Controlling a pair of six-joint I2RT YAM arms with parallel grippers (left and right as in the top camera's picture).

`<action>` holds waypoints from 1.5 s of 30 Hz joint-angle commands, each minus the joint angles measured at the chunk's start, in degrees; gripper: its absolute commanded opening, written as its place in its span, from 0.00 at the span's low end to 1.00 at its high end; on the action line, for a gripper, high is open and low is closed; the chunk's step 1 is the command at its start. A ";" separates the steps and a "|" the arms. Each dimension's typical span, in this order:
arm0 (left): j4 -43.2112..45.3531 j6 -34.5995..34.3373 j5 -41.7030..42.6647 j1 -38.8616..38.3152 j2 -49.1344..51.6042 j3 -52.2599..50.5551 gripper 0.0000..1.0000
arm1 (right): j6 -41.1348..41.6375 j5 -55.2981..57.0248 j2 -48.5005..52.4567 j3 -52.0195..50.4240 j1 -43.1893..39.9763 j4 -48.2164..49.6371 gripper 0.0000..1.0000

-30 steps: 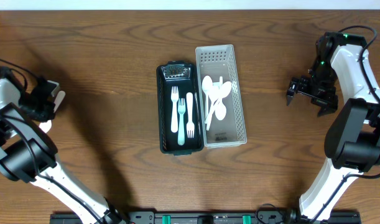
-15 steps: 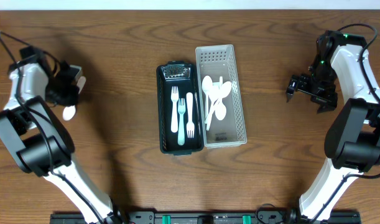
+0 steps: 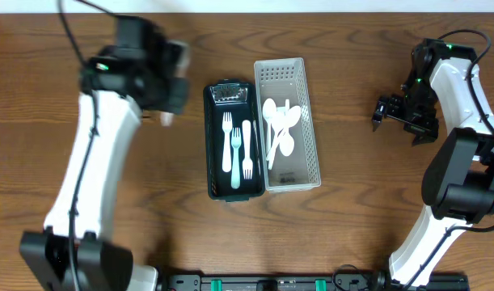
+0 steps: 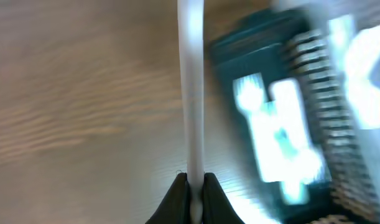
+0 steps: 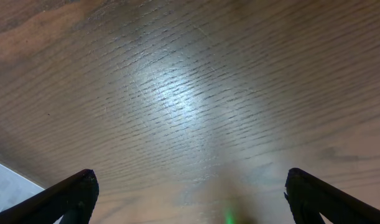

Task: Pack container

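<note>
Left arm over the table by the dark tray, utensil pinched; right arm idle at the far right.
Left gripper (image 3: pixel 172 90) is clamped on a white plastic utensil (image 4: pixel 191 93) just left of the dark green tray (image 3: pixel 209 153) of forks (image 3: pixel 234 145). The handle runs straight out from the fingertips; its head is too blurred to identify. Spoons (image 3: pixel 280 125) lie in the white basket (image 3: pixel 291 174) alongside. Right gripper (image 3: pixel 396 136) is spread wide and holds nothing, above bare wood.
</note>
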 commanded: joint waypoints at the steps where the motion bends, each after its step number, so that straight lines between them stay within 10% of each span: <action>1: 1.20 -13.05 1.14 -6.51 -2.40 0.17 0.06 | -2.45 0.17 -0.39 0.55 -0.09 -0.07 0.99; 15: 1.42 -29.59 5.11 -13.44 9.68 -0.11 0.06 | -5.44 0.35 -0.39 0.55 -0.09 -0.02 0.99; 35: 1.14 -29.94 2.97 -13.42 26.27 -0.13 0.06 | -5.88 1.49 -0.39 0.55 -0.09 0.74 0.99; 39: 1.31 -29.86 3.04 -13.44 26.01 -0.11 0.64 | -5.88 1.51 -0.39 0.55 -0.09 0.85 0.99; 45: 1.62 -22.69 2.27 -13.44 23.02 0.57 0.83 | -6.47 1.68 -0.42 0.55 -0.02 1.86 0.99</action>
